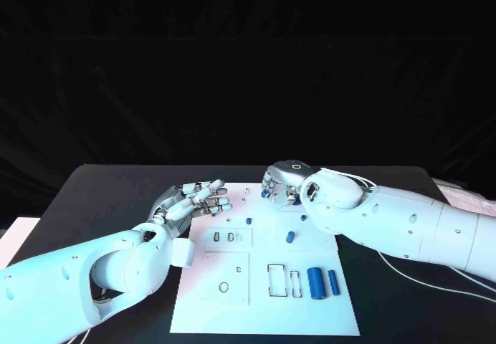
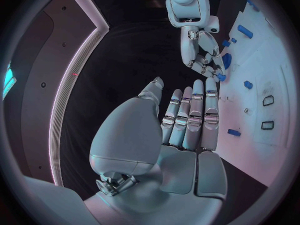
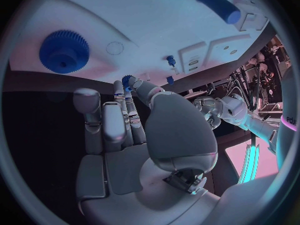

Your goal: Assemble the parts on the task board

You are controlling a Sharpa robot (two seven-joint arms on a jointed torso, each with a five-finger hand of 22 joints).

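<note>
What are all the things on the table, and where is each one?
Task board: one, white plate, middle of the black table.
Cylinders: two, blue, side by side near the board's near right corner.
Small pegs: a few, blue, middle of the board.
Gear: one, blue, on the board near the right hand.
Table: one, black, under the board.
Left hand: silver, open, fingers apart, at the board's far left edge.
Right hand: silver, fingers curled at small blue parts on the board's far edge.
</note>
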